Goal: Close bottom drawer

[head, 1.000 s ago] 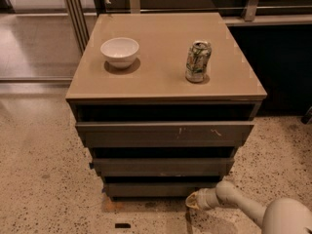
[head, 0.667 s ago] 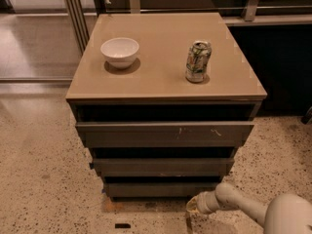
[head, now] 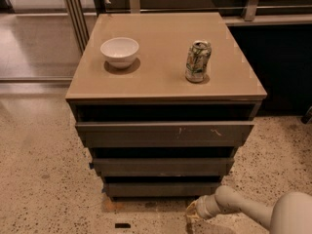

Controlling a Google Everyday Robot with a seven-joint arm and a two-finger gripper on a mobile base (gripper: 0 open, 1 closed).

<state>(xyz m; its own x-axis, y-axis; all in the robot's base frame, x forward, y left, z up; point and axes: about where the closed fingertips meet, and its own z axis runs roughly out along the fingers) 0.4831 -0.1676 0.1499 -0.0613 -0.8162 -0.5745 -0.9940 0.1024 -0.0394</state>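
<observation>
The bottom drawer (head: 163, 188) is the lowest and narrowest of three dark grey-brown drawers under a tan-topped cabinet; its plain flat front sits just above the floor. My gripper (head: 191, 213) is low near the floor, just below and in front of the drawer's right end, at the end of my white arm (head: 253, 211) that comes in from the lower right.
A white bowl (head: 119, 51) and a drink can (head: 198, 61) stand on the cabinet top (head: 161, 77). The widest drawer (head: 165, 134) with pale scratch marks and the middle drawer (head: 163, 166) stick out above. Speckled floor (head: 44, 179) surrounds the cabinet; metal posts stand behind left.
My arm and gripper have shifted slightly away from the bottom drawer near the floor. The drawers, bowl and can have not moved.
</observation>
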